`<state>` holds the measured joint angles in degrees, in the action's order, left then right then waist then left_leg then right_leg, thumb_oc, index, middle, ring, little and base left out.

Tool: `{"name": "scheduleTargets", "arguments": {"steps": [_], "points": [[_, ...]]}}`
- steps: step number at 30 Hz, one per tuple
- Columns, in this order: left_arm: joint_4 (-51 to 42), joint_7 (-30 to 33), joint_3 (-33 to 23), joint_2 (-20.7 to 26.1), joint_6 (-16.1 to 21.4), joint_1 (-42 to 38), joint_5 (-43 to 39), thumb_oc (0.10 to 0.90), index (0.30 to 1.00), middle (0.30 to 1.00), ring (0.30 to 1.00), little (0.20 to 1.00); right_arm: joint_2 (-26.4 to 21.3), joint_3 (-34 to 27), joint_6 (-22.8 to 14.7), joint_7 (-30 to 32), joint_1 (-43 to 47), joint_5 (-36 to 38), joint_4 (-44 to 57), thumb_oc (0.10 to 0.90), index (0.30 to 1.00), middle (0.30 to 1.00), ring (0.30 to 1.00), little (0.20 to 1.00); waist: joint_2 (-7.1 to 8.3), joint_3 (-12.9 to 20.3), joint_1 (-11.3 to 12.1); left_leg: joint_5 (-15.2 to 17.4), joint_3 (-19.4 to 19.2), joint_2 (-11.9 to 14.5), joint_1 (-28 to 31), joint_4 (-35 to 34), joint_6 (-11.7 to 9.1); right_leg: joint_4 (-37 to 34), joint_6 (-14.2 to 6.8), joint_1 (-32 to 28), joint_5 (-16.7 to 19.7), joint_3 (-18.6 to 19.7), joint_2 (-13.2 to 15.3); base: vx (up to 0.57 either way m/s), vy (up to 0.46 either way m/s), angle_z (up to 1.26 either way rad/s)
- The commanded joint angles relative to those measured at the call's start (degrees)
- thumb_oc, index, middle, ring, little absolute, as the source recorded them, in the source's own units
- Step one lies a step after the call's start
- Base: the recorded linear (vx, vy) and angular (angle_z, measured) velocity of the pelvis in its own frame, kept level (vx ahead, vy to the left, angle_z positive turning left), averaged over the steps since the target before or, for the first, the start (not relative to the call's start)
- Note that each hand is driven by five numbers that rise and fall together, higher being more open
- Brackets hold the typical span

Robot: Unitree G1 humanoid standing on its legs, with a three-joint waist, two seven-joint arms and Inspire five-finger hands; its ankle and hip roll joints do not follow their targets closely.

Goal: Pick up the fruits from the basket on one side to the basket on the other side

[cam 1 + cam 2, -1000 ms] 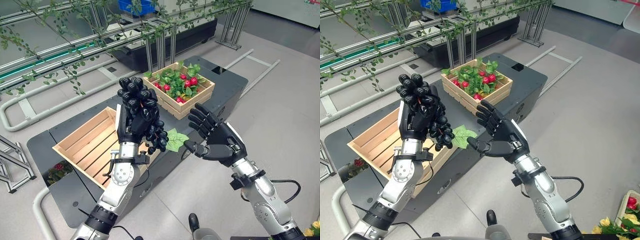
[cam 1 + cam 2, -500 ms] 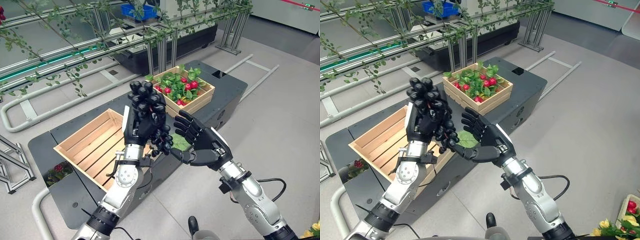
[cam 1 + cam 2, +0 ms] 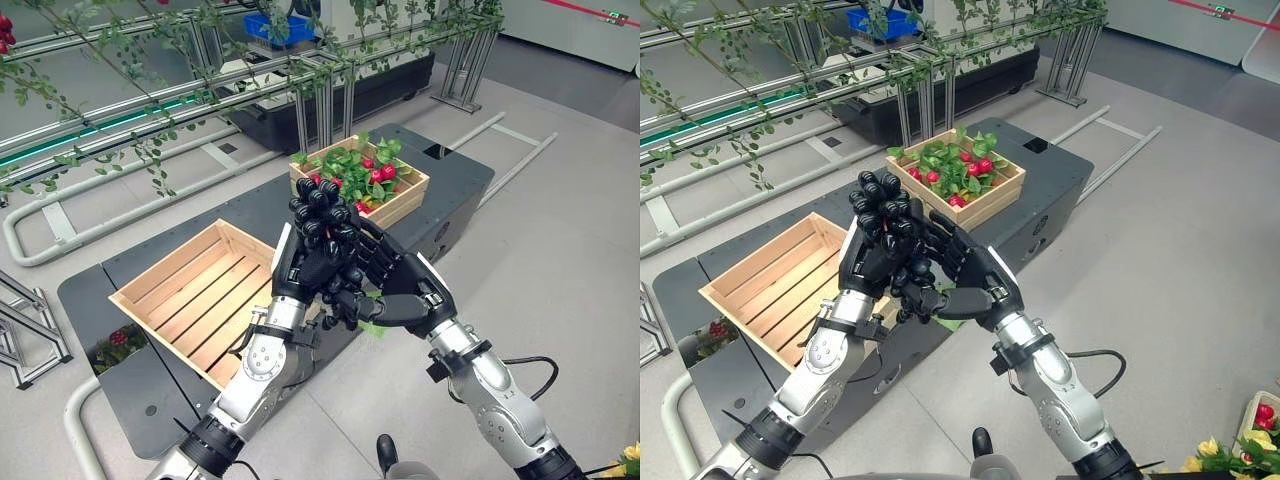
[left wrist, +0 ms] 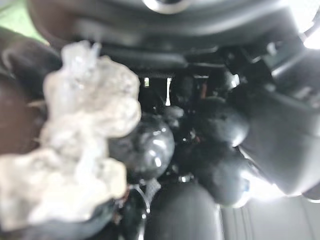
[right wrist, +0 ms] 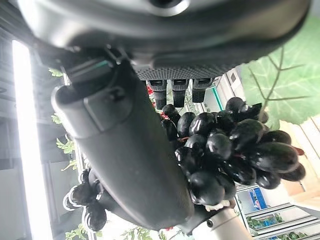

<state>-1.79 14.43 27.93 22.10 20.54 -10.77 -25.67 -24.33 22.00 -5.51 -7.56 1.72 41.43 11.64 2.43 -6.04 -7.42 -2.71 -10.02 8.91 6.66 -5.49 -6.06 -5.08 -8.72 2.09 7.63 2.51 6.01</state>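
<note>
behind, dark desk (image 3: 455, 180). my right hand (image 3: 405, 290) has closed in, fingers now cupping the grape bunch (image 5: 235, 150) my left hand (image 3: 310, 262) grips above the empty crate (image 3: 190, 295): handover starting, i reckon.

Grape bunch (image 5: 235, 150) plainly visible between both robot hands, right robot hand (image 3: 405, 290) grip perhaps closing, unclear

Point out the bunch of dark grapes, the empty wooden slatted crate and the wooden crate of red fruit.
Bunch of dark grapes (image 5: 235, 150), right wrist view, middle berries.
Empty wooden slatted crate (image 3: 190, 300), left eye view, floor slat.
Wooden crate of red fruit (image 3: 405, 203), left eye view, front wall.
</note>
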Motion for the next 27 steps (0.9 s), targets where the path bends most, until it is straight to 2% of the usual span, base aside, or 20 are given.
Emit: {"name": "scheduleTargets", "arguments": {"steps": [1, 5, 12, 20, 23, 27], "points": [[-5.2, -2.2, 2.3, -0.7, 6.1, -6.3, -0.5, 0.4, 0.3, 0.3, 0.3, 0.3, 2.4, 0.7, -8.4, 0.7, 7.1, 3.2, 4.0, 0.8, 0.9, 0.9, 0.9, 0.9, -1.08, 3.6, 1.1, 3.7, 1.1, 0.5, -0.6, 0.5, 2.5, 0.1, 1.9, -3.2, -4.8, -1.4, -1.9, 0.0, 0.0, 0.0], [-5.9, -0.9, 1.9, -0.5, 7.5, -6.3, 0.4, 0.4, 0.3, 0.3, 0.3, 0.3, 2.0, 0.7, -9.4, 2.0, 6.5, 0.4, 3.1, 0.8, 0.9, 0.9, 0.9, 0.9, -1.08, 3.6, 1.0, 3.5, 1.0, 0.7, -0.6, 0.5, 2.4, 0.1, 1.9, -3.2, -4.7, -1.6, -1.9, 0.0, 0.0, 0.0], [-7.8, 0.4, -0.7, 0.5, 10.6, -6.1, 0.3, 0.4, 0.3, 0.3, 0.3, 0.3, 1.1, -1.7, -10.6, 3.2, 4.8, 2.5, 2.2, 0.8, 0.9, 0.9, 0.9, 0.9, -1.27, 3.3, 0.8, 3.4, 1.2, 0.7, -1.0, 0.5, 2.3, 0.1, 2.0, -2.8, -4.6, -1.3, -2.1, 0.0, 0.0, 0.0], [-11.1, -0.8, -1.1, 0.6, 12.7, -5.8, 0.0, 0.4, 0.3, 0.3, 0.3, 0.3, 1.0, -1.1, -7.3, 4.9, 0.7, -3.3, 0.7, 0.8, 0.9, 0.9, 0.9, 0.9, -1.42, 3.1, 0.2, 3.4, 1.4, 0.6, -1.3, 0.5, 2.5, 0.1, 2.0, -2.6, -4.5, -1.2, -2.0, 0.0, 0.0, 0.0], [-12.0, -1.9, 0.2, 0.8, 14.5, -6.8, 1.0, 0.4, 0.3, 0.3, 0.3, 0.3, 0.2, -0.5, -5.8, 10.6, 0.7, -6.6, -2.3, 0.8, 0.9, 0.9, 0.9, 0.9, -1.38, 3.0, -0.2, 3.3, 1.3, 0.6, -1.2, 0.5, 2.5, 0.1, 2.0, -2.6, -4.4, -0.9, -2.1, 0.0, 0.0, 0.0], [-12.4, -2.7, 1.4, 0.6, 14.5, -7.9, 0.7, 0.4, 0.3, 0.3, 0.3, 0.3, 0.3, 0.2, -4.3, 11.9, 1.3, -8.0, -4.8, 0.8, 0.9, 0.9, 0.9, 0.9, -1.46, 2.9, -0.3, 3.3, 1.3, 0.6, -1.2, 0.5, 2.5, 0.1, 1.9, -2.6, -4.4, -1.0, -2.0, 0.0, 0.0, 0.0]]}}
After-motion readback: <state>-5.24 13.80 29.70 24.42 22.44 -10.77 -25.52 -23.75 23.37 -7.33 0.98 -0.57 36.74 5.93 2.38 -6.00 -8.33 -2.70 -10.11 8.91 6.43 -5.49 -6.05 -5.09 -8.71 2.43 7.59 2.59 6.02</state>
